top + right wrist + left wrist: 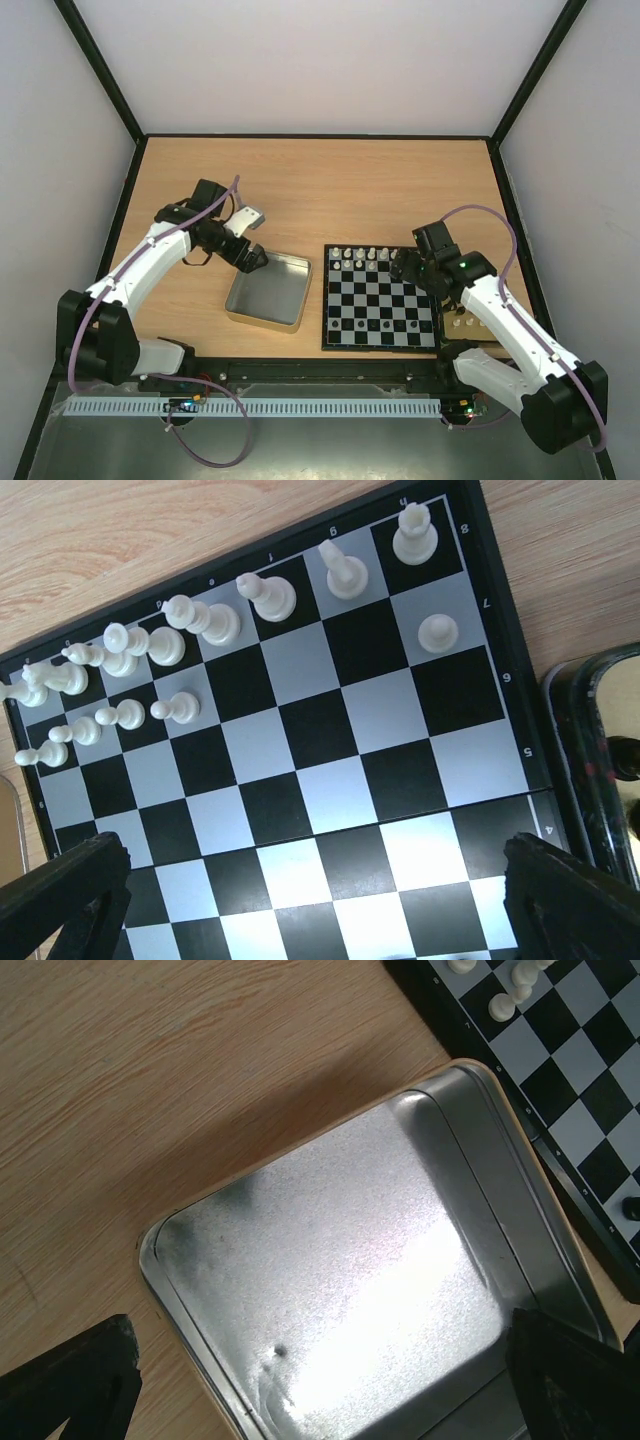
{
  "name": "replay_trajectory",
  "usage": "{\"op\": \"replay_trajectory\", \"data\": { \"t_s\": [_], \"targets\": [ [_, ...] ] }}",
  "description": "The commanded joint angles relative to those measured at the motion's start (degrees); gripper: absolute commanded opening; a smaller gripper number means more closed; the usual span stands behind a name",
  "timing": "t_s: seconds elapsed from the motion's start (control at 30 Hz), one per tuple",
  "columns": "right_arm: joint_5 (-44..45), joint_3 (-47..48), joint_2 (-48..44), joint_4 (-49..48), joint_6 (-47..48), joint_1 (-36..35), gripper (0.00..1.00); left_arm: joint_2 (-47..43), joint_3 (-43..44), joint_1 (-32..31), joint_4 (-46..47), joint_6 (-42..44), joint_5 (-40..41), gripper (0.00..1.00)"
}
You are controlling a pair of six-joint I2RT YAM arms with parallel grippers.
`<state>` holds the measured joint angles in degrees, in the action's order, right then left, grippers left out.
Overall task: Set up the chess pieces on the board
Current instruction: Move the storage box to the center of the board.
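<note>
The board (380, 300) lies flat at centre right. White chess pieces (362, 257) stand along its far rows, and a few black pieces (388, 325) stand near its front edge. My right gripper (405, 268) hovers over the board's far right part, open and empty. In the right wrist view (315, 870) it is above bare squares, with white pieces (205, 620) beyond it. My left gripper (250, 262) is open and empty over an empty metal tin (268, 292), as the left wrist view (320, 1360) shows.
The tin's silver floor (330, 1260) is bare. The board's corner (590, 1110) lies just right of it. A second tin (470, 325) holding loose pieces sits right of the board, partly under my right arm; its rim (570, 750) shows in the right wrist view.
</note>
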<state>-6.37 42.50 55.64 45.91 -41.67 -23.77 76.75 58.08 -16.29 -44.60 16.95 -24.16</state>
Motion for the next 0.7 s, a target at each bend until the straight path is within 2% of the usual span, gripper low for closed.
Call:
{"op": "replay_trajectory", "data": {
  "t_s": [0.0,0.27,0.53,0.67],
  "targets": [
    [2.5,0.4,-1.8,2.6,-0.5,-0.1,0.97,0.4,0.3,-0.3,-2.1,1.4,-2.1,0.99],
    [6.0,6.0,-1.0,9.0,1.2,-0.1,0.98,1.5,0.6,-0.3,-2.7,2.1,-2.4,0.99],
    [8.7,8.0,-2.2,10.3,0.8,-0.1,0.98,2.3,0.1,-1.1,-0.7,0.9,3.2,0.99],
    [11.5,7.4,-3.0,9.5,-0.9,-0.1,0.94,3.2,0.0,-1.6,0.1,0.6,6.4,0.99]
  ]
}}
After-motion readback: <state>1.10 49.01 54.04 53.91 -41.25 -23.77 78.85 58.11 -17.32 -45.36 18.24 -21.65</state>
